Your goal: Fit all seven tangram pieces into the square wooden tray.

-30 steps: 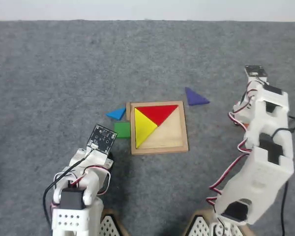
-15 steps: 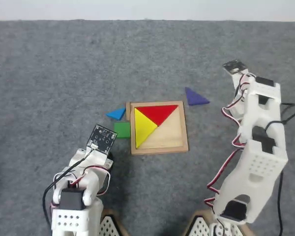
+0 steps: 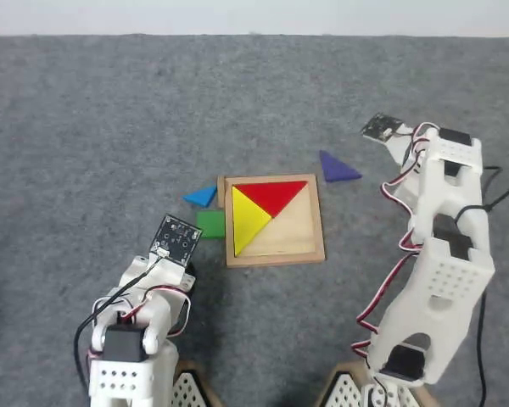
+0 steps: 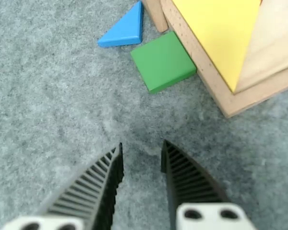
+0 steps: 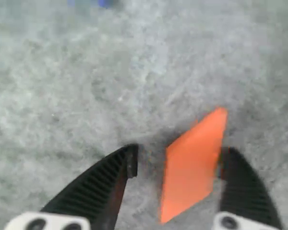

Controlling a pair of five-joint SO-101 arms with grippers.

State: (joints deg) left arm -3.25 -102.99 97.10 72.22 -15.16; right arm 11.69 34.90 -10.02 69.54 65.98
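Observation:
The square wooden tray (image 3: 276, 250) lies mid-table with a red triangle (image 3: 271, 195) and a yellow triangle (image 3: 248, 219) inside it. Just left of it lie a green square (image 3: 210, 224) and a blue triangle (image 3: 202, 197); a purple triangle (image 3: 338, 167) lies off its far right corner. My left gripper (image 4: 140, 146) hovers open and empty over the mat, a little short of the green square (image 4: 164, 61) and blue triangle (image 4: 125, 28). My right gripper (image 5: 177, 155) is open, low over the mat, with an orange parallelogram (image 5: 194, 165) lying flat between its fingers, closer to one finger.
A thin tan wooden piece (image 4: 156, 14) rests against the tray's left rim (image 4: 240, 98) beside the blue triangle. Grey felt covers the table. The right arm (image 3: 441, 220) stands tall along the right side; the left arm (image 3: 144, 314) sits at the near left.
The right arm's wrist has swung left, towards the purple triangle. The left arm and all loose pieces have stayed where they were.

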